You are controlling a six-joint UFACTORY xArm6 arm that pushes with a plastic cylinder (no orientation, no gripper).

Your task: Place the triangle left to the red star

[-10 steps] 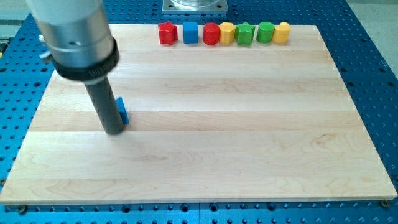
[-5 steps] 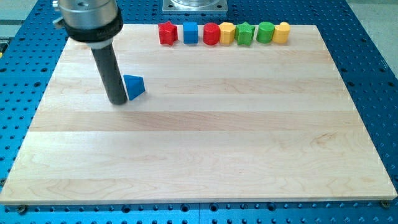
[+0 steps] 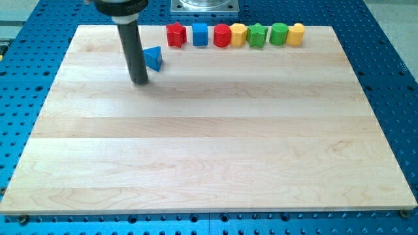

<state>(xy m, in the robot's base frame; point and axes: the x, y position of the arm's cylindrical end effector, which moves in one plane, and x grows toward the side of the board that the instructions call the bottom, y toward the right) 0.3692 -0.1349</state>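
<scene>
The blue triangle (image 3: 153,58) lies on the wooden board near the view's top left, a little below and to the left of the red star (image 3: 175,34). My tip (image 3: 140,81) rests on the board just left of and below the triangle, touching or nearly touching its left side. The red star is the leftmost block in a row along the top edge.
Right of the red star the row runs on: a blue cube (image 3: 200,34), a red block (image 3: 222,35), a yellow block (image 3: 238,34), a green star (image 3: 257,35), a green block (image 3: 279,32), a yellow block (image 3: 296,34). The board's top edge (image 3: 117,27) is near.
My tip has pushed the blue triangle up and to the right, from the board's left middle to just below and left of the red star.
</scene>
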